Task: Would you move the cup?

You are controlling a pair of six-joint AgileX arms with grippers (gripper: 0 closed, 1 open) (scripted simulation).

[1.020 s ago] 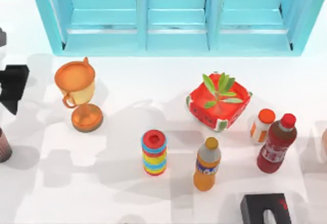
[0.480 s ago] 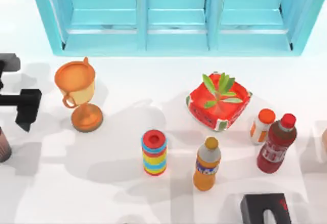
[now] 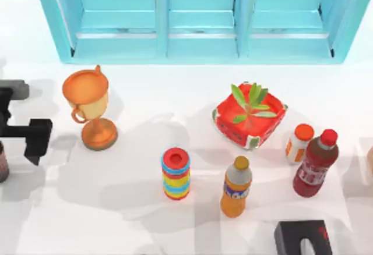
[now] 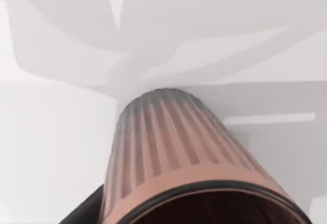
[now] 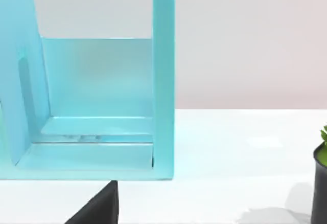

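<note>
My left gripper point(image 3: 4, 144) hung at the table's point(image 3: 145, 220) far left edge over the cup point(image 4: 179, 157), fingers' state not discernible, so I judged the cup possibly held but not yet delivered; right arm parked near the shelf point(image 5: 102, 106).

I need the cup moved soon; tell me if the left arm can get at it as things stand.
Probably yes. The ribbed brown cup sits close under the left wrist camera, at the table's left edge beside the left arm, with nothing standing between them.
</note>
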